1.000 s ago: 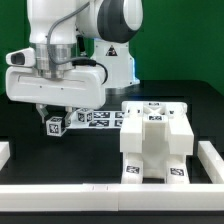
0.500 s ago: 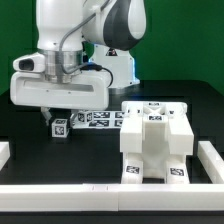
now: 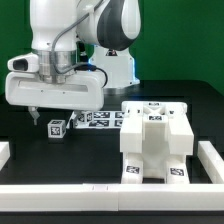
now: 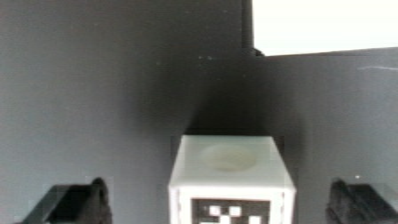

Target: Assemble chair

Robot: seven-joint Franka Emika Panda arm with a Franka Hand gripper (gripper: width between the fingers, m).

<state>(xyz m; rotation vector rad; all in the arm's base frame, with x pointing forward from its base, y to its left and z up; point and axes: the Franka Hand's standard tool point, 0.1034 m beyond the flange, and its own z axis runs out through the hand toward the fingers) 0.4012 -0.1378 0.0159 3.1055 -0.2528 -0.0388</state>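
A small white chair piece (image 3: pixel 56 127) with a marker tag stands on the black table at the exterior view's left. My gripper (image 3: pixel 50 114) hangs just above it, open. In the wrist view the same piece (image 4: pixel 231 170) sits between the two dark fingertips (image 4: pixel 80 200), with a clear gap on each side, so nothing is held. The partly built chair (image 3: pixel 155 140), a chunky white block of tagged panels, stands toward the exterior view's right.
The marker board (image 3: pixel 100 118) lies flat behind the small piece, next to the chair. A white rail (image 3: pixel 110 195) runs along the table's front, with more rail at the exterior view's right (image 3: pixel 210 160) and left (image 3: pixel 4 152).
The jaws have opened and let go of the small piece, which now stands on the table. The hand has come down slightly and shifted a little.
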